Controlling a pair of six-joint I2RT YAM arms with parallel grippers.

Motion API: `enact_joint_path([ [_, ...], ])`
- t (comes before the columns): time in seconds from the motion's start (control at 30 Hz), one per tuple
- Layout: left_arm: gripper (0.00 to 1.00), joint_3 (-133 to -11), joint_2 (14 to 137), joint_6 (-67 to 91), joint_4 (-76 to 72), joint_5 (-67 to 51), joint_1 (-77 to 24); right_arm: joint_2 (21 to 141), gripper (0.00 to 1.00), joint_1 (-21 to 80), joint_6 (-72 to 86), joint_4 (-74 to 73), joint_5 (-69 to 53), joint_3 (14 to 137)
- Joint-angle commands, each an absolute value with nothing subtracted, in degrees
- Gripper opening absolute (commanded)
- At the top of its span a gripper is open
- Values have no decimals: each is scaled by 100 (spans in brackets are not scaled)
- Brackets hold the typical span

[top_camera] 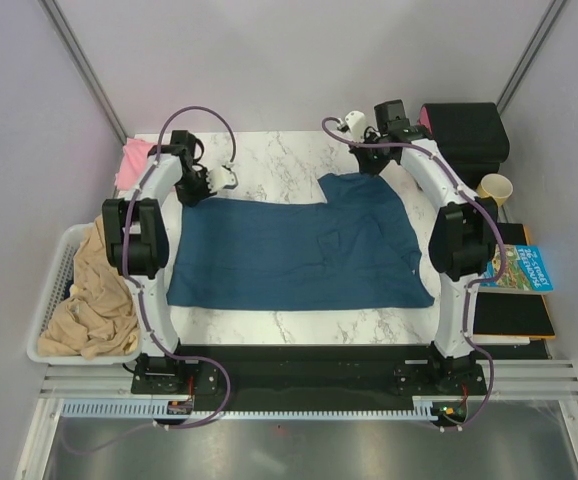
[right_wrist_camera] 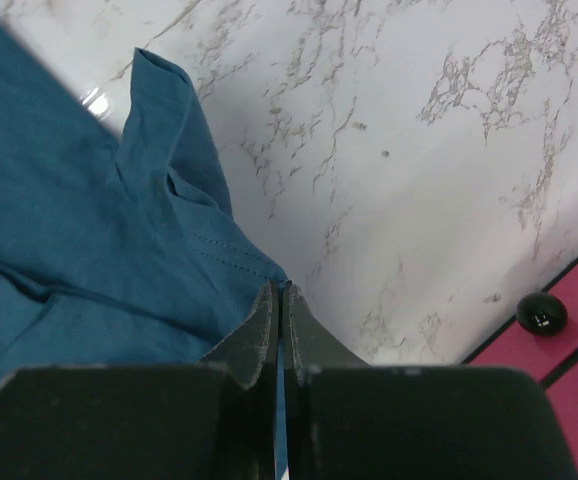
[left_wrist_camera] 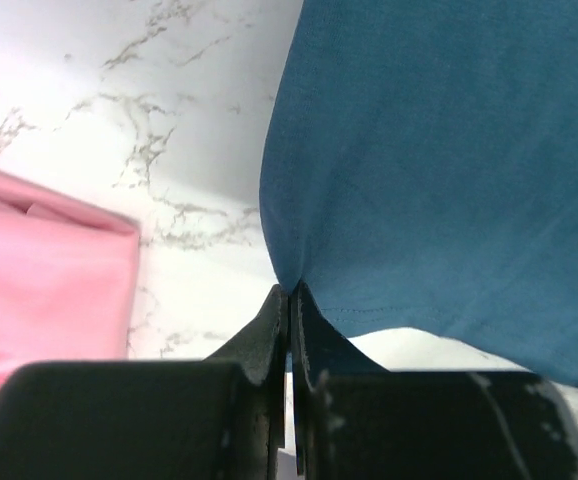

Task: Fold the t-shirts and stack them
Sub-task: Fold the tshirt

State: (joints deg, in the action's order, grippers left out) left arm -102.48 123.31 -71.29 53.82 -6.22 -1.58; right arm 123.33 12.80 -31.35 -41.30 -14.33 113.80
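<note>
Left fingers [left_wrist_camera: 288, 298]: pressed fully together, with the edge of the teal shirt [left_wrist_camera: 449, 150] pinched between the tips. The cloth gathers to a point at the grip. This is the shirt's far left corner.

Right fingers [right_wrist_camera: 281, 292]: also fully together, clamped on a stitched hem of the same shirt at its far right, next to a rumpled sleeve. A sliver of blue shows in the seam between them, so cloth is inside.

Teal shirt [top_camera: 289, 255]: spread mostly flat across the middle of the table [top_camera: 269, 160], creased on its right side, the far right part reaching further back than the left.

Pink shirt [left_wrist_camera: 39, 270]: on the table at the far left, just left of my left fingers and apart from the teal one. It looks folded flat.

Step, as I judge it: both far corners taken, first fold of the teal shirt about to start. Next move calls for raising both hands together, keeping the far edge taut, and carrying it toward the near hem without dragging the body.

Further out: a white basket [top_camera: 57, 262] of beige cloth [top_camera: 94, 300] at left; a blue book [top_camera: 517, 268] at right.

Writing: the book's cover has print, too small to read. No labels visible on either shirt.
</note>
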Motion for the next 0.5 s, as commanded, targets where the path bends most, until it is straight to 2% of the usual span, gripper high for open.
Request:
enact_joint_path([
  [0.0, 2, -9871, 11577, -7014, 5238, -668, -105, 11550, 0, 1301, -3699, -4893, -1740, 11241],
  [0.2, 2, -9220, 11180, -7224, 5229, -668, -105, 11330, 0, 1371, -4481, -6676, -2223, 11540],
  [0.47, 2, -8622, 10749, -7523, 5159, -615, -105, 10407, 0, 1626, -5404, -7654, -1943, 10337],
])
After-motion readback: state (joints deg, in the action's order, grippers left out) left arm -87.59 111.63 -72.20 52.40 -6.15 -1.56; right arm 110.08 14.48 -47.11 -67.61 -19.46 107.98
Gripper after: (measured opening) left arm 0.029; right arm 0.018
